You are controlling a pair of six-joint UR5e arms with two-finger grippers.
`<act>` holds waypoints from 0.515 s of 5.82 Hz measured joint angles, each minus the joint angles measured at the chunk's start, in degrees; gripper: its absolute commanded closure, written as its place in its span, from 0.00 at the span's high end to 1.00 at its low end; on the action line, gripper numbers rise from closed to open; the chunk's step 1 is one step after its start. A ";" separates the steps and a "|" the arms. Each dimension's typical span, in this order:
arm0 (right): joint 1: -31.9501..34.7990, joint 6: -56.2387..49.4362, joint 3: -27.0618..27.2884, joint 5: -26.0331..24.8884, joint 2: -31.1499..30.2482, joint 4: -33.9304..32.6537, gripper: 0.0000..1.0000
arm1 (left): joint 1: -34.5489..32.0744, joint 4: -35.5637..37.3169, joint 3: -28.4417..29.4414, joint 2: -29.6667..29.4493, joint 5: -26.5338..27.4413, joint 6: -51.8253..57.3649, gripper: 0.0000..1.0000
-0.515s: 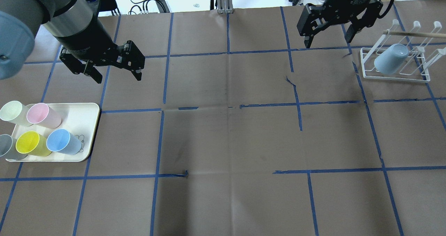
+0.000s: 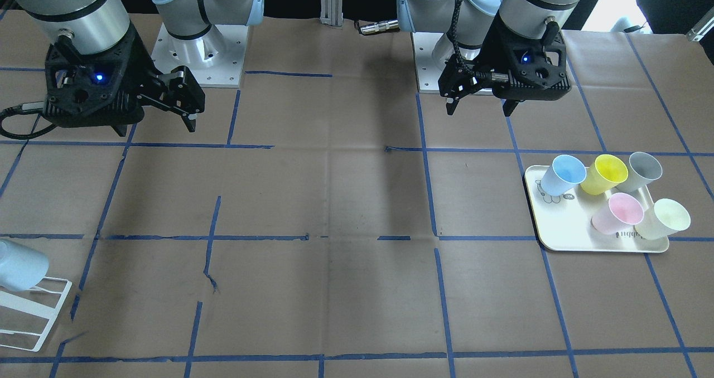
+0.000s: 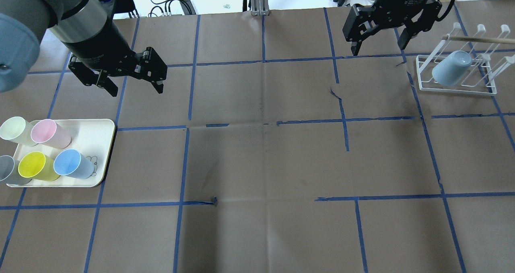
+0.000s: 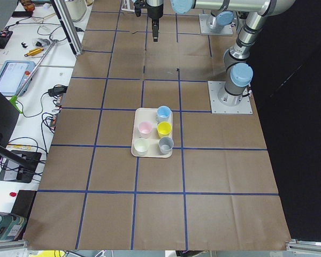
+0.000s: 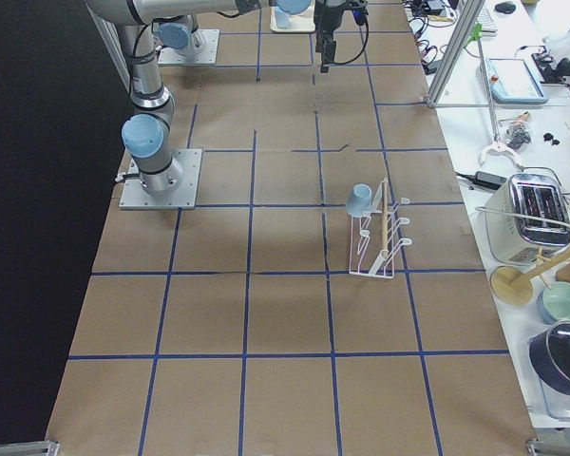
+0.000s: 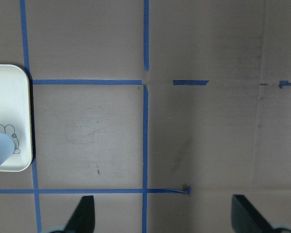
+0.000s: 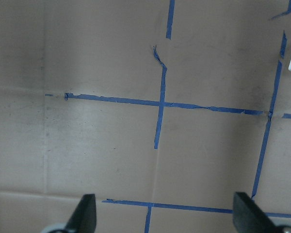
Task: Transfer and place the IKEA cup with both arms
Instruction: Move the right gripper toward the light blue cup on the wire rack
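A white tray (image 3: 96, 136) holding a pale blue cup (image 3: 72, 164) among other coloured cups sits near the left gripper (image 3: 136, 89), apart from its fingers, which are spread and empty. The right gripper (image 3: 378, 50) is likewise spread and empty. Just beside its fingers, the IKEA cup (image 3: 450, 67) lies tilted on the white wire rack (image 3: 456, 90).

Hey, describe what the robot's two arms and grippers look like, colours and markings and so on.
The left arm and right arm are silver-grey tubes with pale blue joint caps. The left gripper and right gripper are black and two-fingered. White lettering marks the right one's body; each wrist shows a blue light and a cable.
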 measured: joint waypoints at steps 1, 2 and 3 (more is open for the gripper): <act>-0.47 -0.12 -0.02 -0.28 0.12 -0.36 1.00 | -0.02 -0.03 0.03 0.02 0.02 -0.01 0.98; -2.89 -1.59 -0.07 -0.48 0.27 -0.89 1.00 | 0.00 -0.02 0.03 0.03 0.06 0.01 0.98; -7.79 -5.95 -0.09 -0.35 1.04 -2.55 1.00 | 0.01 0.00 0.00 0.01 0.07 0.03 0.98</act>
